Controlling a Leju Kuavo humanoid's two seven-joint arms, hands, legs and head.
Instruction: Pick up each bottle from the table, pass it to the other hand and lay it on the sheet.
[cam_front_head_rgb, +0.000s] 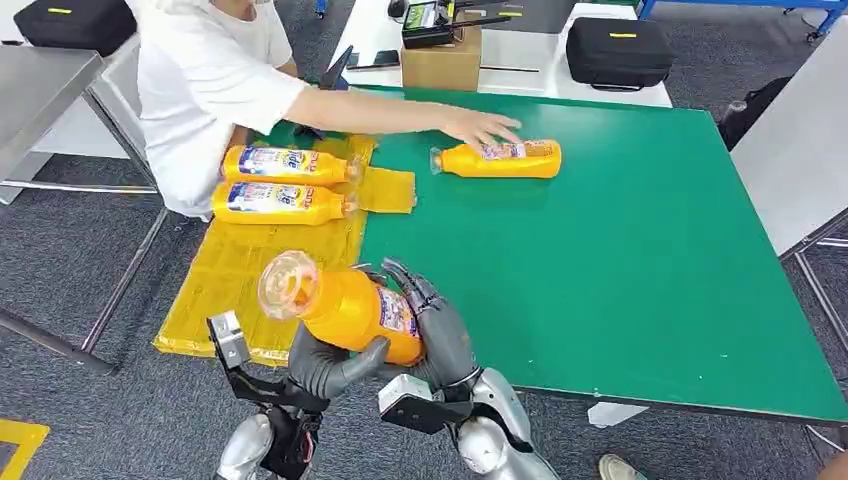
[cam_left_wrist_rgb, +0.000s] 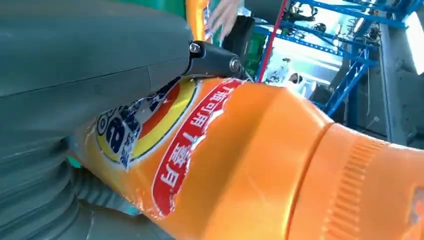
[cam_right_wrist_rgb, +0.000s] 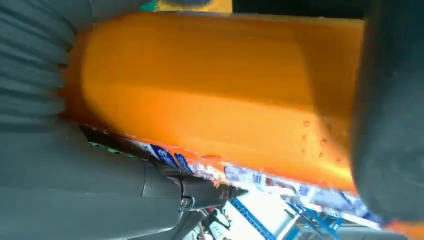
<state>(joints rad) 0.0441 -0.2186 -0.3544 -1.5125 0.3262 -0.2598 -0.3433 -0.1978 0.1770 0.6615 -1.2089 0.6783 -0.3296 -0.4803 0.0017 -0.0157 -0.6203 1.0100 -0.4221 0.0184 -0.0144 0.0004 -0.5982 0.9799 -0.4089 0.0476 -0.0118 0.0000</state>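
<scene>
Held bottle: you had the orange detergent bottle (cam_front_head_rgb: 345, 310) raised over the near edge of the green table (cam_front_head_rgb: 620, 290), clear cap tilted toward the camera.
Left hand: your left hand (cam_front_head_rgb: 325, 365) cupped the bottle from beneath, thumb against it.
Right hand: your right hand (cam_front_head_rgb: 435, 325) was open beside its base, fingers straight.
Sheet: two bottles (cam_front_head_rgb: 285, 183) lay side by side on the yellow sheet (cam_front_head_rgb: 240, 275).
Table: a fourth bottle (cam_front_head_rgb: 500, 158) lay on its side on the green.
Person: a person's hand (cam_front_head_rgb: 480, 125) touched that bottle.
</scene>
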